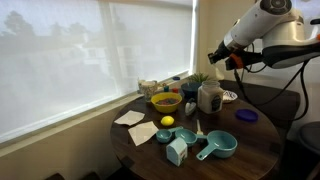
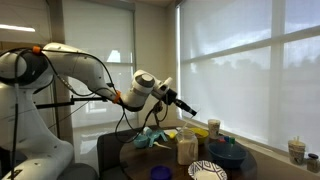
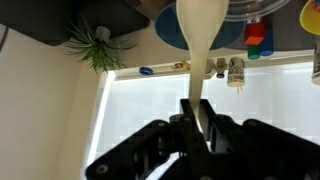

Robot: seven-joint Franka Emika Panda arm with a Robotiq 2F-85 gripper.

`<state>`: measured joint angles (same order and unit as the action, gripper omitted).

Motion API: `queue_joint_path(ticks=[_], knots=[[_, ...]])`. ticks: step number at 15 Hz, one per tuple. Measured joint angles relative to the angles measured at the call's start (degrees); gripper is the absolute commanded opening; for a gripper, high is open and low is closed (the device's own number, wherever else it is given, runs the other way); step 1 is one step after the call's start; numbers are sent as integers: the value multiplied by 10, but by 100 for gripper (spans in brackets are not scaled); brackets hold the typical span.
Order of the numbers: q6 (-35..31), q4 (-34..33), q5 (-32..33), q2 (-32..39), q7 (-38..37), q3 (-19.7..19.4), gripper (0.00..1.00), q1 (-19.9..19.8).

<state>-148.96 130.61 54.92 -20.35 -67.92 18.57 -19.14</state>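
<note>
Two dark fingers [image 3: 175,135] of the gripper [image 3: 200,125] are clamped on the narrow handle of a cream utensil [image 3: 198,40]. In the wrist view it widens into a flat, spoon-like blade pointing away from the hand. The pinch sits low on the handle, so most of the length hangs free. By my judgement, carrying it well calls for firm pressure and a steady wrist so the blade does not swing or slip through the pads. In an exterior view the gripper [image 1: 220,55] holds it high in the air, well above the round table [image 1: 255,150] and apart from everything on it. Beneath and nearest stands a white jar [image 1: 209,97], with a yellow bowl [image 1: 165,101] and a lemon [image 1: 167,121] further along and a teal measuring cup [image 1: 217,146] toward the table's front. With so many things packed together, any lowering looks best done slowly and straight down. A small plant [image 3: 95,45] sits near the table's far edge, and behind it hangs the bright window blind [image 1: 80,60].
</note>
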Motion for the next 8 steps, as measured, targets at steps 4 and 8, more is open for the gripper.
queue_joint_path(ticks=[4, 8], knots=[[-1, 0, 62, 15, -113, 22, 3, -18], [-1, 0, 130, 29, -221, 39, 3, -27]])
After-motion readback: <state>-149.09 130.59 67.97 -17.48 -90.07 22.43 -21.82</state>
